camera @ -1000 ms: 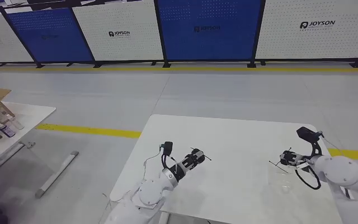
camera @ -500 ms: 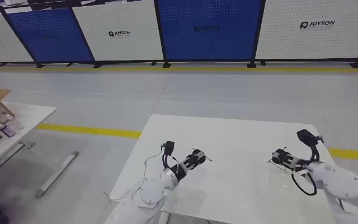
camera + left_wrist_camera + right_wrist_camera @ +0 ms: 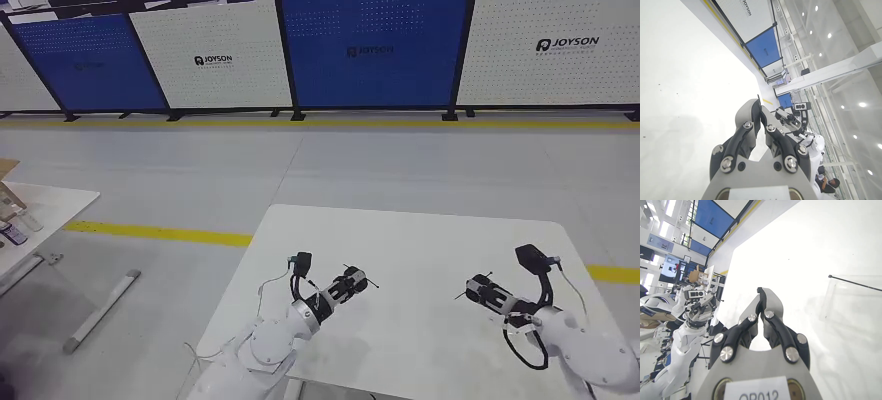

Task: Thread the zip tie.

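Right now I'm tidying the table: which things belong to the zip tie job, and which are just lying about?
Job: left gripper, shut on the left zip tie; right gripper, shut on the right zip tie.
Lying about: spare zip tie, over a clear plastic bag on the table.

The right gripper hangs over the white table, fingers pressed together on a black sliver of zip tie. Near it, a second zip tie lies along the edge of a clear plastic bag. Far off, the left gripper hangs by the table's edge.
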`<state>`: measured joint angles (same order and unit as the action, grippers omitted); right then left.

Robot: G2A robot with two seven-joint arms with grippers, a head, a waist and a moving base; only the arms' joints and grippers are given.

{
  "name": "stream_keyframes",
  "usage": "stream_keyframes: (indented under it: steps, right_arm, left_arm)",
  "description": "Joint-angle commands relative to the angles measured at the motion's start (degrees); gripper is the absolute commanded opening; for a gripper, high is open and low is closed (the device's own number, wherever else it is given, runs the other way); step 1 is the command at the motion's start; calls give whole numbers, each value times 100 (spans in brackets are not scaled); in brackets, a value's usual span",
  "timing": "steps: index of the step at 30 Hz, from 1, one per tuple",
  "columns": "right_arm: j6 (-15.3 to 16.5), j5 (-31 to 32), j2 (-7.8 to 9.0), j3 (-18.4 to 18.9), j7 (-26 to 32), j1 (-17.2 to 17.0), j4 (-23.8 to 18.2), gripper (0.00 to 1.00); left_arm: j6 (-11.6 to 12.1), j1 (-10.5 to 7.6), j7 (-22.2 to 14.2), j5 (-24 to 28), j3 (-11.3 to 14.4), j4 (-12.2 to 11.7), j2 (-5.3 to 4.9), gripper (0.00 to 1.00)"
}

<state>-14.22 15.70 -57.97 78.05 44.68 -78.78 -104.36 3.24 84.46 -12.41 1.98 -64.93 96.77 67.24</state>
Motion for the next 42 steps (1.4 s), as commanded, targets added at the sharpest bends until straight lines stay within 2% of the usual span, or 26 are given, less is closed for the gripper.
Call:
stream_keyframes:
  steps: [1,12,18,24,38,42]
  right_arm:
    - [0,0,0,0,0,0,0,0]
    - [0,0,0,0,0,0,0,0]
    - [345,-561,-52,56,-581,-288,-21,0]
    - [342,-404,-125,-295,-1372,-654,-376,0]
    - [339,-363,-143,-360,-1508,-671,-392,0]
    - [653,-370,-194,-396,-2290,-858,-468,0]
  left_arm:
    - [0,0,0,0,0,0,0,0]
    - [0,0,0,0,0,0,0,0]
    - [0,0,0,0,0,0,0,0]
    - [0,0,0,0,0,0,0,0]
    - [0,0,0,0,0,0,0,0]
    - [0,0,0,0,0,0,0,0]
